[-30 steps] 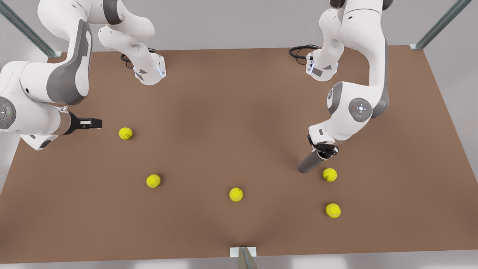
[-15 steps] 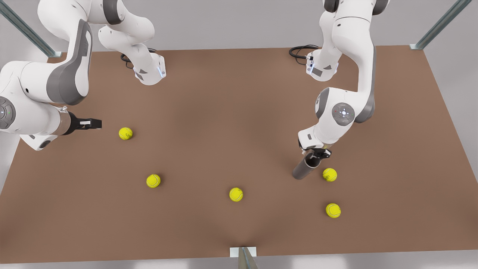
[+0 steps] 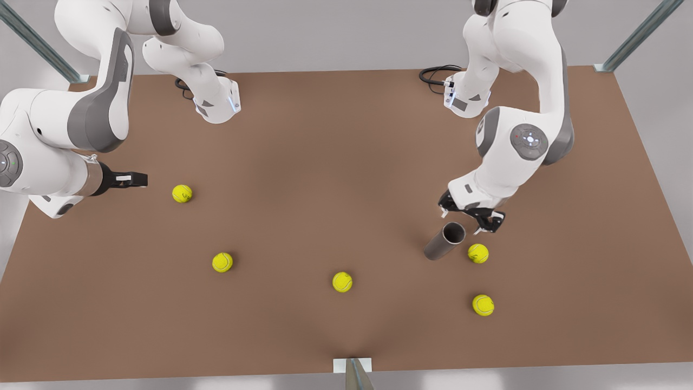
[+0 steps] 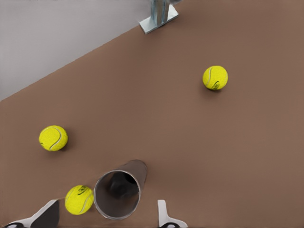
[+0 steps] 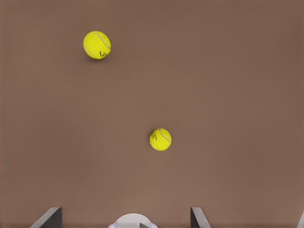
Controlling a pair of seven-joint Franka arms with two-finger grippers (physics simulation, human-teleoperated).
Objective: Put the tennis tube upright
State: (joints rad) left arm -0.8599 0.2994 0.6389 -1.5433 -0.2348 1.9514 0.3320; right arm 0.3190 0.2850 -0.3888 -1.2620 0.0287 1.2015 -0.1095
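Note:
The grey tennis tube (image 3: 444, 242) stands on its closed end on the brown table (image 3: 335, 162), at the front view's right, its round mouth facing up. My left gripper (image 3: 469, 215) hovers just above and behind the mouth, open, its fingers clear of the rim. In the left wrist view the tube (image 4: 121, 189) rises between the spread fingertips (image 4: 163, 214) of the left gripper (image 4: 105, 217), and its inside looks dark. My right gripper (image 3: 132, 179) waits open at the front view's left, above the table beside one ball; the right wrist view shows this gripper (image 5: 124, 217) with nothing between its fingers.
Several yellow-green tennis balls lie loose on the table. One ball (image 3: 478, 253) rests right beside the tube's base, another (image 3: 483, 305) nearer the front edge, one (image 3: 342, 281) in the middle. The arm bases (image 3: 216, 103) stand at the back.
The tube went from tilted in the left gripper's grasp to standing on its base. The left gripper opened, let it go and rose clear. The right arm stayed still.

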